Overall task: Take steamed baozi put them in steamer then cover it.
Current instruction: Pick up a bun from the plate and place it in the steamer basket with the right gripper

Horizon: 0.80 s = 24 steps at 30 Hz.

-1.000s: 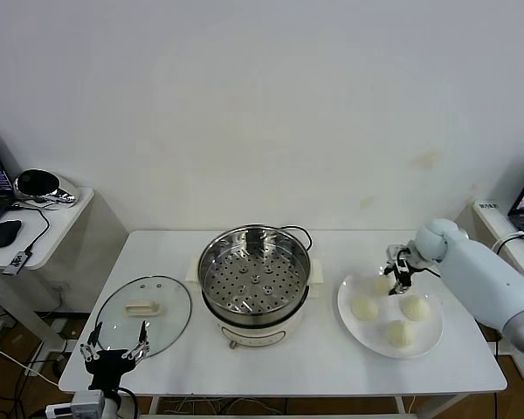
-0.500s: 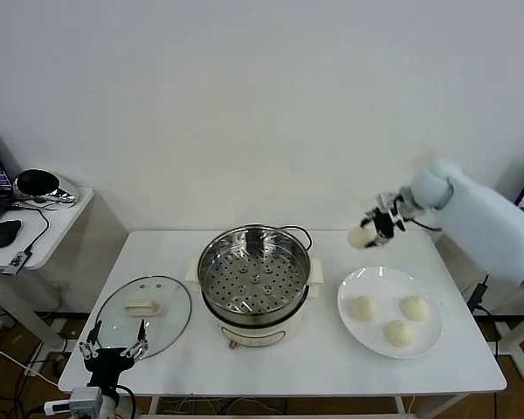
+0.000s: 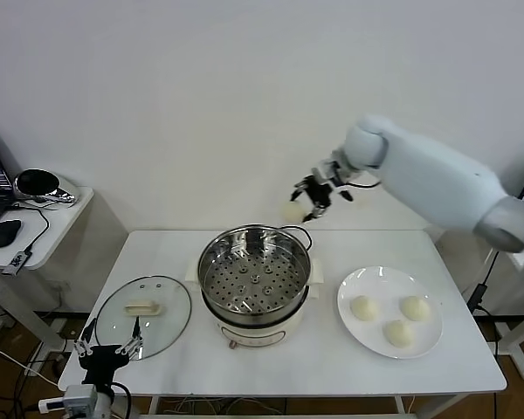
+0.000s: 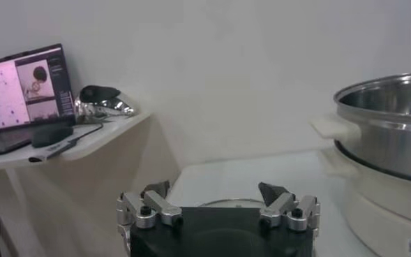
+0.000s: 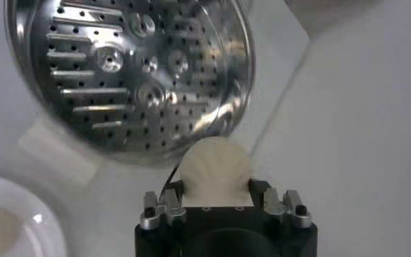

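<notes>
Carried bun: one bun [image 3: 294, 210] is clamped between the fingers of the right gripper [image 3: 312, 200], in the air above the far right rim of the pot; in the right wrist view the same bun [image 5: 215, 172] sits pinched in the gripper [image 5: 215, 202] with the pot's holed tray [image 5: 125, 66] below and beyond it.
Other buns: three buns [image 3: 364, 307] [image 3: 414, 307] [image 3: 399, 333] lie on the white plate [image 3: 360, 331], on the table to the right of the pot, each apart from the others.
Pot: the steel pot [image 3: 254, 278] stands uncovered on its cream base near the middle of the white table [image 3: 332, 367]; its tray holds no bun.
Lid: the glass lid [image 3: 144, 314] with its white handle lies flat on the table left of the pot, close to it but not touching.
Left gripper: the left gripper [image 3: 105, 353] is held level in the air at the table's near left edge, just in front of the lid, fingers spread and holding nothing; the left wrist view shows them apart [image 4: 218, 207].
Surroundings: a side table [image 3: 44, 223] at the far left carries a black mouse [image 3: 4, 232] and a shiny round object [image 3: 37, 185]; a plain wall stands behind.
</notes>
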Each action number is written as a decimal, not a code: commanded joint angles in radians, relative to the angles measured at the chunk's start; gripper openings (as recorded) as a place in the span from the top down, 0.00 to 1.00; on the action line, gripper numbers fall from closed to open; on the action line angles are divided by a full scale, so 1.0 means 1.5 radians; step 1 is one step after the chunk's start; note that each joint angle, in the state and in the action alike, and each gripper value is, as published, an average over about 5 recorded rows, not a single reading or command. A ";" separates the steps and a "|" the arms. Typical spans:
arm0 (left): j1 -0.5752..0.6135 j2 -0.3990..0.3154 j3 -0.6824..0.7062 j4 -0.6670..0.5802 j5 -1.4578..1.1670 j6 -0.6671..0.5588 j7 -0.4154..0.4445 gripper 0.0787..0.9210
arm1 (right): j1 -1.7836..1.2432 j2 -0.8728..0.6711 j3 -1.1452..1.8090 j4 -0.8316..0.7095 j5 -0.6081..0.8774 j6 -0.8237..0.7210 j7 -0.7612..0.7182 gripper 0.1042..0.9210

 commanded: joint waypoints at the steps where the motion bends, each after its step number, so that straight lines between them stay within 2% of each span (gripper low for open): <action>1: 0.001 0.000 -0.004 -0.002 -0.001 0.001 0.000 0.12 | -0.008 0.134 -0.066 -0.068 -0.088 0.149 0.021 0.40; 8: 0.005 -0.004 -0.017 -0.007 -0.005 0.001 -0.001 0.12 | -0.030 0.153 -0.073 -0.076 -0.199 0.208 0.045 0.39; 21: 0.003 -0.006 -0.017 -0.007 -0.006 0.001 -0.001 0.12 | -0.059 0.153 -0.073 -0.094 -0.258 0.238 0.072 0.39; 24: 0.003 -0.006 -0.017 -0.008 -0.006 0.001 -0.001 0.12 | -0.064 0.155 -0.071 -0.097 -0.266 0.243 0.078 0.36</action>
